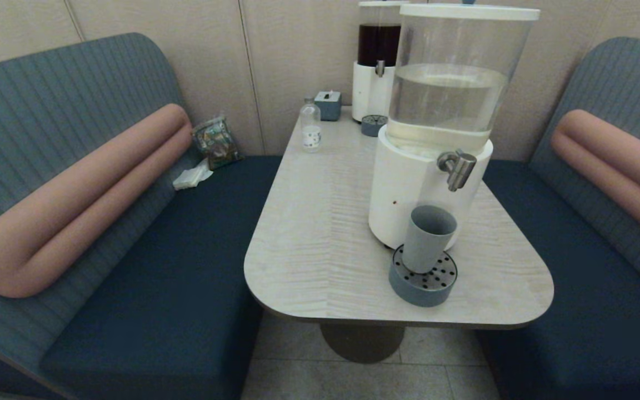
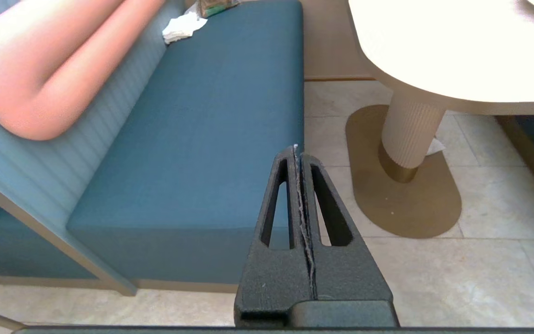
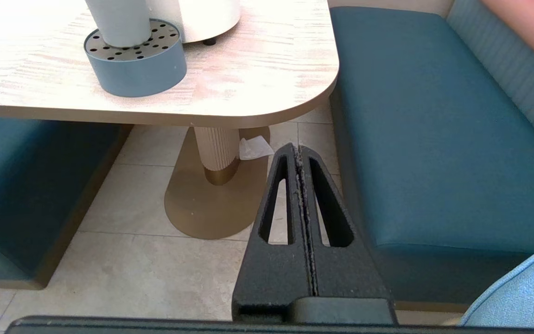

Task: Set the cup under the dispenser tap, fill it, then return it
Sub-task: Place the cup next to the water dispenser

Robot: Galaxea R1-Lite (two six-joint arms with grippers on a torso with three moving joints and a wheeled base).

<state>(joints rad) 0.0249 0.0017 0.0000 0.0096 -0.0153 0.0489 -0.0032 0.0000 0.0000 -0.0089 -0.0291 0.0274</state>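
pale wood surface (image 1: 320,233) between two blue benches; cup (image 1: 428,238) upright on the drip tray (image 1: 423,280), below the tap (image 1: 456,168); left gripper (image 2: 298,153) and right gripper (image 3: 297,150) low over the floor, fingers together.

Far end of the table (image 1: 320,222): a small clear bottle (image 1: 310,130) with a white label, a grey tissue box (image 1: 328,105), the dark-liquid dispenser (image 1: 376,61). On the left bench (image 1: 175,266), a crumpled white tissue (image 1: 192,177) and what looks like a snack packet (image 1: 217,142).
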